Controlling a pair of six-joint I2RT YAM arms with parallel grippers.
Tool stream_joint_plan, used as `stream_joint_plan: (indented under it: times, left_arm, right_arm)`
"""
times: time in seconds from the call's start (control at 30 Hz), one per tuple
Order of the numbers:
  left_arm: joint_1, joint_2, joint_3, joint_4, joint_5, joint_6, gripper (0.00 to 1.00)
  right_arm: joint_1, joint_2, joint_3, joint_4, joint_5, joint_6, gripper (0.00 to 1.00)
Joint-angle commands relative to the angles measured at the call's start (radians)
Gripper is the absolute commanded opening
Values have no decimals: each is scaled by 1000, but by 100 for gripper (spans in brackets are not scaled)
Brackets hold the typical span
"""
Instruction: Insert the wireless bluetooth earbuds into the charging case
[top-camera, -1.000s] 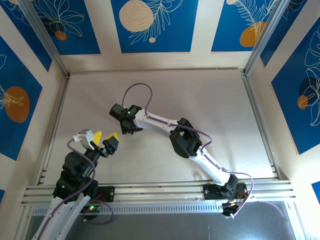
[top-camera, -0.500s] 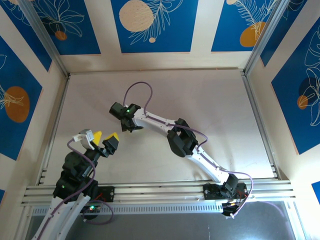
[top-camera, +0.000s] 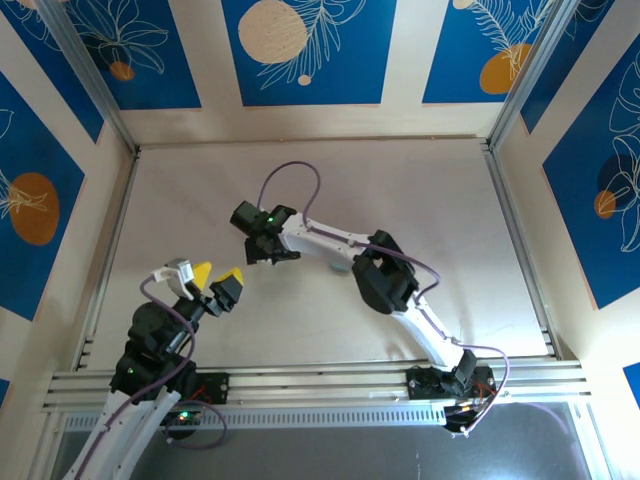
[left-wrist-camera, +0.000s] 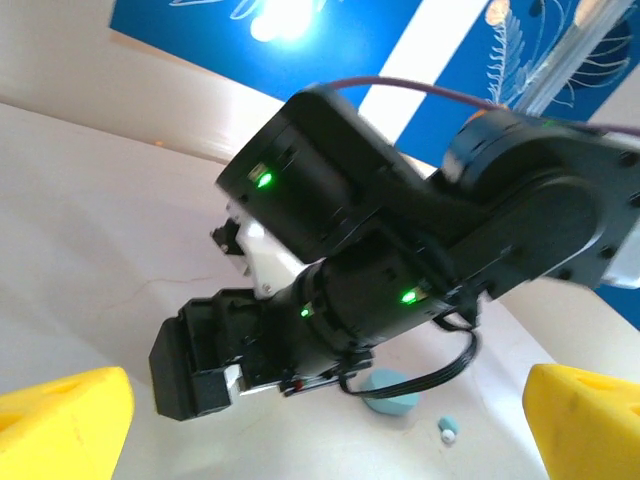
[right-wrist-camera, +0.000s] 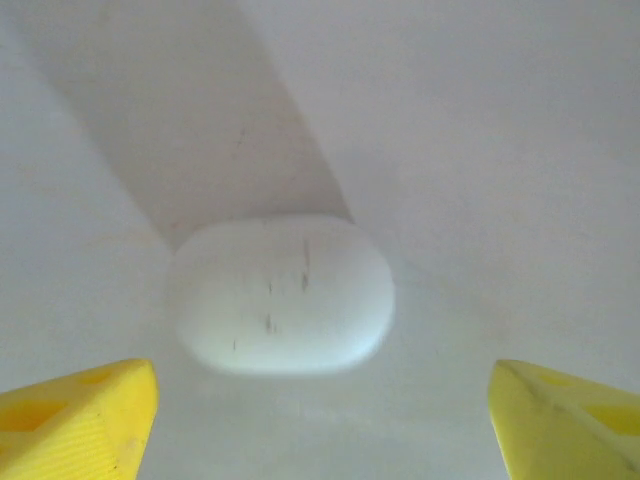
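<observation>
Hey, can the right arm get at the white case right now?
Probably yes: the right gripper is open wider than the white case, which lies just ahead on the table with nothing between.

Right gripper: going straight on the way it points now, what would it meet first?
Probably the white oval case on the table, centred ahead of the open right gripper; its distance is unclear.

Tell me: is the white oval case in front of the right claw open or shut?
Shut: the white oval plastic case shows a smooth, unbroken top, with no raised lid.
</observation>
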Motion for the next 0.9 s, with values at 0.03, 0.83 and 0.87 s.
stream_joint_plan:
  times: [0.03, 0.83, 0.87]
  left_arm:
    - [-7, 78, -22, 152, 115, 1, 100]
    - [-259, 812, 57, 499, 82, 100, 100]
    - [-274, 840, 61, 514, 77, 104, 100]
  right_arm:
    - [-11, -225, -176, 108, -3, -9, 92]
    - [-179, -929, -1023, 211, 84, 187, 99]
    - [-190, -938, -1028, 217, 71, 186, 99]
